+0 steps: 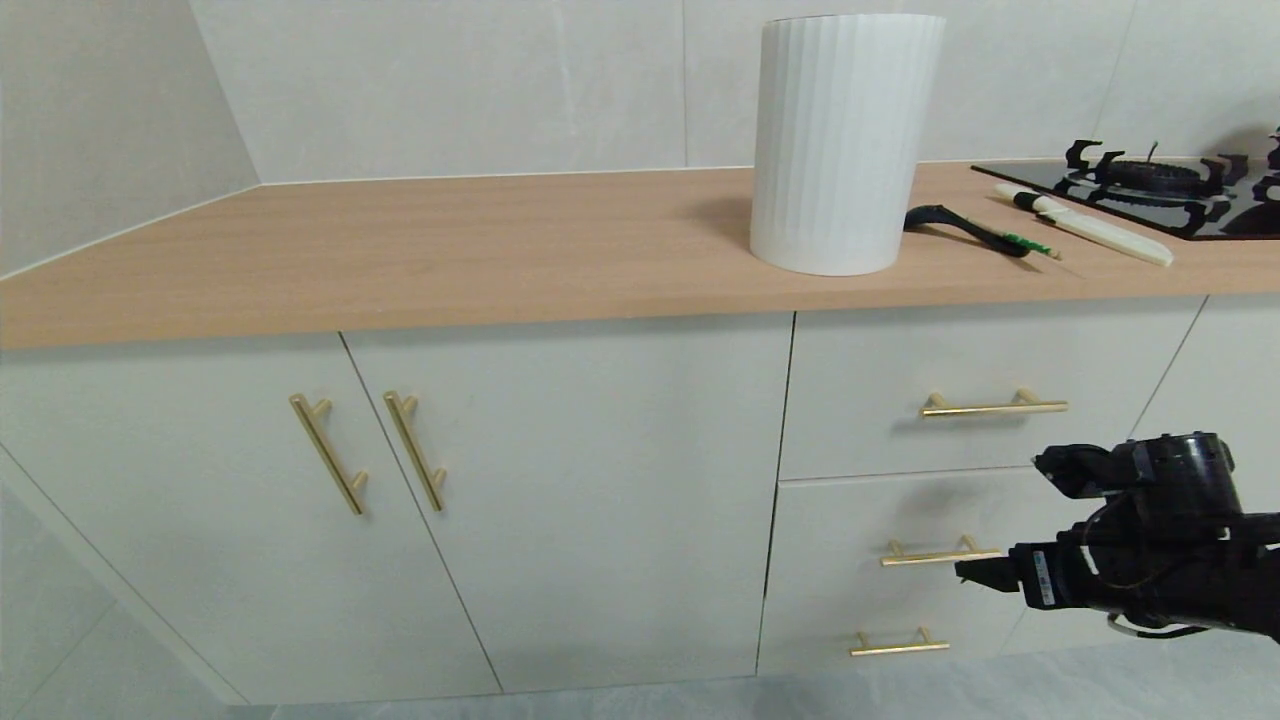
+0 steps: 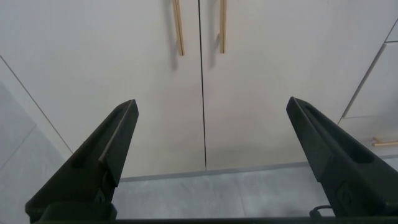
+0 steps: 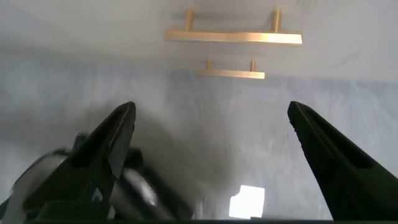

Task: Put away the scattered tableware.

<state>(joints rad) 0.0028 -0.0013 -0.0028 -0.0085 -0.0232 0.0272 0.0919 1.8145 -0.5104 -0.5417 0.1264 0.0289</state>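
Note:
On the wooden countertop (image 1: 450, 250) stands a tall white ribbed container (image 1: 845, 145). Just right of it lie a black-handled utensil (image 1: 965, 230) and a white knife (image 1: 1085, 225). My right gripper (image 1: 1005, 520) hangs low in front of the drawers, well below the counter. It is open and empty; in the right wrist view the gripper (image 3: 211, 109) faces the floor and the two lower drawer handles (image 3: 233, 37). My left gripper (image 2: 211, 109) is open and empty, facing the cabinet's double doors (image 2: 200, 74).
A black gas hob (image 1: 1150, 185) occupies the counter's far right, beside the knife. Below the counter are two doors with gold handles (image 1: 370, 450) and three drawers (image 1: 990, 405). A tiled wall closes off the left. The counter's left half is bare.

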